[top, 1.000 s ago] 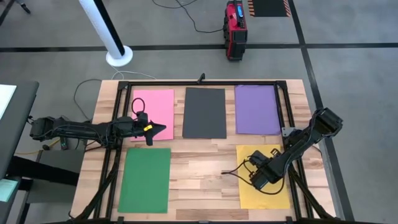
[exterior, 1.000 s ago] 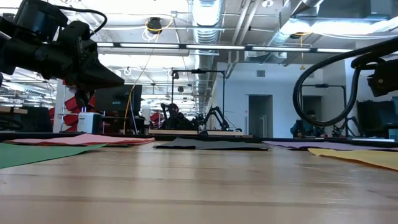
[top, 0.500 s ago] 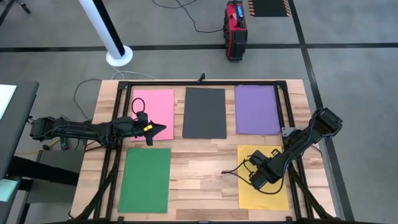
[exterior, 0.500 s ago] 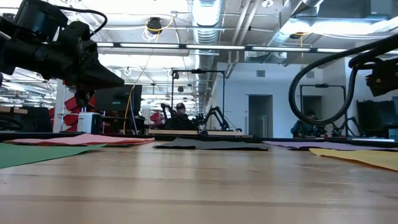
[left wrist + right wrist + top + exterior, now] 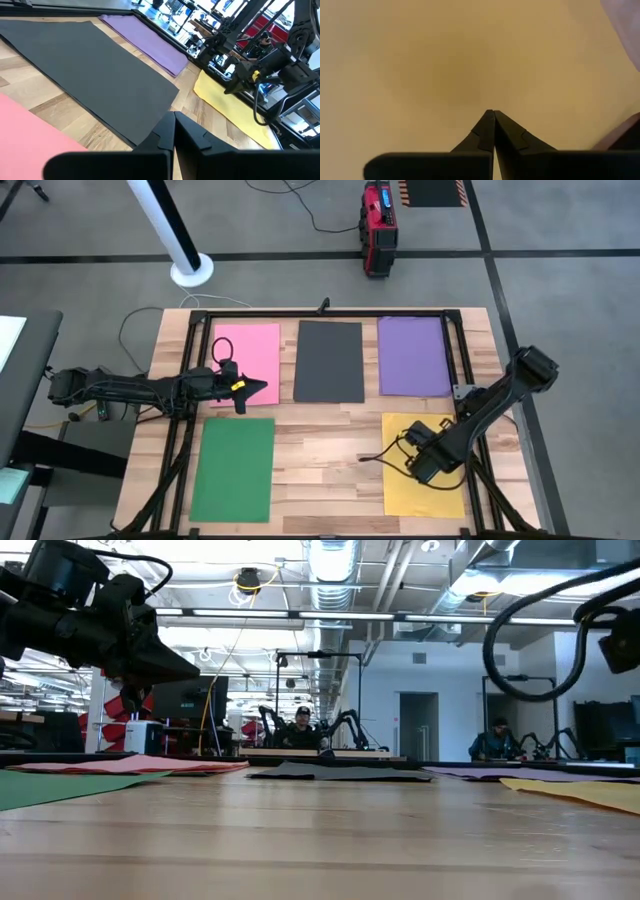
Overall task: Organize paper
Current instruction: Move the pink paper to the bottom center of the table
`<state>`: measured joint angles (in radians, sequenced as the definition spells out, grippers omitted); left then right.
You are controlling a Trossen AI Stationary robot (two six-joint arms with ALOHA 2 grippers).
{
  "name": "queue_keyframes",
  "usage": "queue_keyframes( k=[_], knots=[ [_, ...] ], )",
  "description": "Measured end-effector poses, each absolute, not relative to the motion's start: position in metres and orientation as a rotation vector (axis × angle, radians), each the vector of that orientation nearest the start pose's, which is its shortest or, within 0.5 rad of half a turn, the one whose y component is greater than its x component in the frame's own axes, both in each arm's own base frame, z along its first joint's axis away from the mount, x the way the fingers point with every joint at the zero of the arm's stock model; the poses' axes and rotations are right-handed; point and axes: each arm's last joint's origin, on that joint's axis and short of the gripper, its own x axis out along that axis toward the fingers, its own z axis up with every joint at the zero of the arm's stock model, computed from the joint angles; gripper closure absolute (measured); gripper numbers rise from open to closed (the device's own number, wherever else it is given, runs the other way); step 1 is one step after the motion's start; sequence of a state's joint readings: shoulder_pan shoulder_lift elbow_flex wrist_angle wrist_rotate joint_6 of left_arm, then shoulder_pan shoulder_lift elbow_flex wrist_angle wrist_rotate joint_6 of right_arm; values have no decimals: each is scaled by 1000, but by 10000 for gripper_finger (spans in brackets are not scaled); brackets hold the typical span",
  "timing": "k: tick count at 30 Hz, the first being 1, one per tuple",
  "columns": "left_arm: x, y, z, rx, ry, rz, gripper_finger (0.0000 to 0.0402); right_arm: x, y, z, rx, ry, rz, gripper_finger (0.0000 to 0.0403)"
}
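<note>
High view — yellow paper, unlettered

No legible text, labels, brand marks, numbers or signs in any view. Paper sheets are plain, no print. Red case on the floor: markings too small to read.

Matt paper sheets; pale wood-plank tabletop, seemingly smooth.

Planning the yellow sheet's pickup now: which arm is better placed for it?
Right. The right gripper is over the yellow sheet, fingers shut. The left gripper is across the table by the pink sheet.
</note>
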<state>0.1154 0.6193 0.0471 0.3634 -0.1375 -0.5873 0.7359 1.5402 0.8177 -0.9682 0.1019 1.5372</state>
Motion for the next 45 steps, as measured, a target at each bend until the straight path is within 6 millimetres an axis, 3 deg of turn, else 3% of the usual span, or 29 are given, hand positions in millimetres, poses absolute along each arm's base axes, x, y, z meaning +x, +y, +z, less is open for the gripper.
queue_keyframes(
  k=[12,28,34,45],
  knots=[
    [136,20,155,-580,128,306,401,168,147,168,498,1378,-620,403],
    [136,20,154,-570,140,306,401,204,130,169,464,1288,-425,403],
    [136,20,154,-563,141,305,401,226,114,171,440,1205,-330,403],
    [136,19,153,-564,153,285,401,274,67,177,319,954,-217,394]
  ],
)
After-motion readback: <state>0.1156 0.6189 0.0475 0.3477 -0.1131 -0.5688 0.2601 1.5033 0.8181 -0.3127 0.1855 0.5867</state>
